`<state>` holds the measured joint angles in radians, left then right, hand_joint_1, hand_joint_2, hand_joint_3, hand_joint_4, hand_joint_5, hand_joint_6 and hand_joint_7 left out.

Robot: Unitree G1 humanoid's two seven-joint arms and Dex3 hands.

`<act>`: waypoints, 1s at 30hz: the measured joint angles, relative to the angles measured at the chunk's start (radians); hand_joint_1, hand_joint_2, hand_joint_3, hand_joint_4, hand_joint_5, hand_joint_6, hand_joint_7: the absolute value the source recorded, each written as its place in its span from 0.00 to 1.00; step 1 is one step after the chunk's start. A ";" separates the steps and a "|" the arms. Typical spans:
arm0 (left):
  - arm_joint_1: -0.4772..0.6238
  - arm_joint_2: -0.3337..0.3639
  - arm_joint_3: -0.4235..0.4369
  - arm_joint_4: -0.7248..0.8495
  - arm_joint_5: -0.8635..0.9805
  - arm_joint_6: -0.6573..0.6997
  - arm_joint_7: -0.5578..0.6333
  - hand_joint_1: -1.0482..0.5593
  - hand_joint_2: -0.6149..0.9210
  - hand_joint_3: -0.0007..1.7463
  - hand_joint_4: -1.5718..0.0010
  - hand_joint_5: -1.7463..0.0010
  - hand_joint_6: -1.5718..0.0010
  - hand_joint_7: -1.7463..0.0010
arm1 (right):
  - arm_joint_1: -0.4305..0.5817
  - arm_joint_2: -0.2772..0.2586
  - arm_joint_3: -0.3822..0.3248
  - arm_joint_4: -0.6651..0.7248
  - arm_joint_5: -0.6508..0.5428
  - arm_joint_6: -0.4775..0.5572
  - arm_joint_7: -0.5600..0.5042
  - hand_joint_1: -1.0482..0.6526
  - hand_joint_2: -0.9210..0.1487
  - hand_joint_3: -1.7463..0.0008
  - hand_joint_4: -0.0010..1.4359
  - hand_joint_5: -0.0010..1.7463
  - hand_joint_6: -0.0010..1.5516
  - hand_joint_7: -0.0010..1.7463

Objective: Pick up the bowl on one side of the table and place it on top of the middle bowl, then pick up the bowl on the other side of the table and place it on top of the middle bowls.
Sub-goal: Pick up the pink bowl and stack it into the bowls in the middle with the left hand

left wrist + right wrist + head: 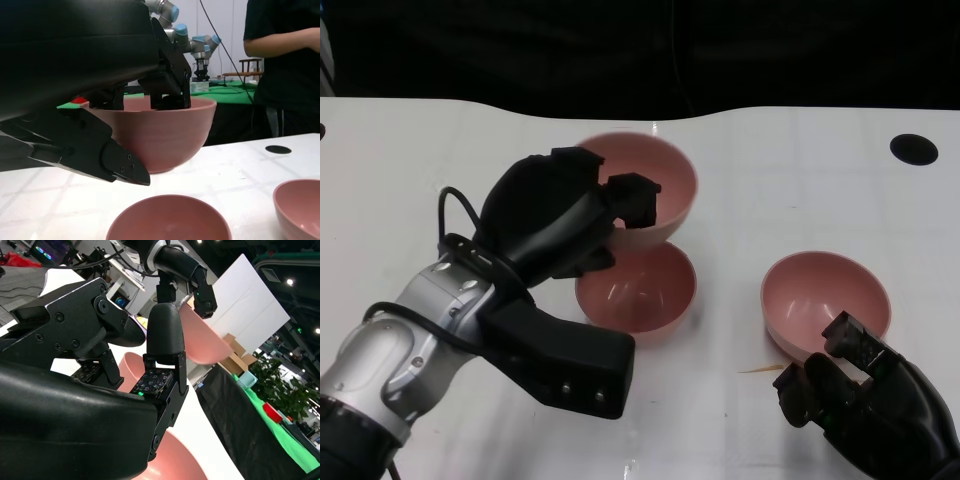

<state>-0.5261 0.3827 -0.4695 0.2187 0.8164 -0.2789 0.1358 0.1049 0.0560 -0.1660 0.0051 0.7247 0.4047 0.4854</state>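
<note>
- Head view shows the left hand (570, 215) gripping the rim of a pink bowl (655, 185), held just beyond the middle bowl (638, 287), so nothing is stacked yet.
- Judging by that, the first placement is under way; both stackings remain.
- Over on the right, the third bowl (820, 295) sits on the white table (800, 170), with the right hand (850, 385) at its near rim; whether it grips, I cannot tell.
- Left wrist view alone proves the carried bowl hangs clear of the table, fingers (170, 82) hooked over its rim, and shows a person (285, 65) standing beyond.
</note>
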 measured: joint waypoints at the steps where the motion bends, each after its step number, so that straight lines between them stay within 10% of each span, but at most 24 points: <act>1: 0.001 -0.004 -0.001 -0.003 0.002 0.001 -0.009 0.56 0.92 0.00 0.36 0.42 0.22 0.90 | 0.000 0.000 0.000 0.000 -0.001 0.000 0.000 0.57 0.33 0.42 0.58 0.96 0.58 0.73; 12: 0.012 -0.014 -0.001 -0.004 0.002 0.001 -0.069 0.56 0.94 0.00 0.36 0.46 0.17 0.99 | 0.002 0.001 0.000 0.000 -0.002 -0.003 -0.002 0.57 0.29 0.47 0.60 0.94 0.60 0.69; 18: 0.027 -0.019 -0.002 0.003 0.003 -0.011 -0.069 0.56 0.95 0.00 0.47 0.21 0.14 0.97 | 0.006 0.001 0.000 0.000 -0.002 -0.004 0.001 0.57 0.28 0.49 0.59 0.93 0.60 0.68; 25: 0.030 -0.021 -0.002 0.005 0.005 -0.011 -0.069 0.56 0.95 0.00 0.49 0.17 0.14 0.96 | 0.006 0.002 0.000 0.000 -0.001 -0.009 0.010 0.57 0.27 0.50 0.59 0.93 0.60 0.68; 27: 0.030 -0.025 -0.002 0.017 0.010 -0.015 -0.060 0.58 0.92 0.00 0.52 0.11 0.19 0.83 | 0.007 0.002 0.000 0.000 -0.001 -0.009 0.010 0.57 0.27 0.50 0.59 0.93 0.61 0.66; 30: 0.032 -0.033 -0.008 0.046 0.022 -0.018 -0.043 0.57 0.91 0.00 0.46 0.27 0.27 0.83 | 0.008 0.002 0.000 0.000 -0.001 -0.009 0.010 0.56 0.27 0.50 0.61 0.91 0.62 0.64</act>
<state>-0.4939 0.3495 -0.4777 0.2648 0.8380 -0.2972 0.0927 0.1131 0.0575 -0.1665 0.0056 0.7237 0.3957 0.4953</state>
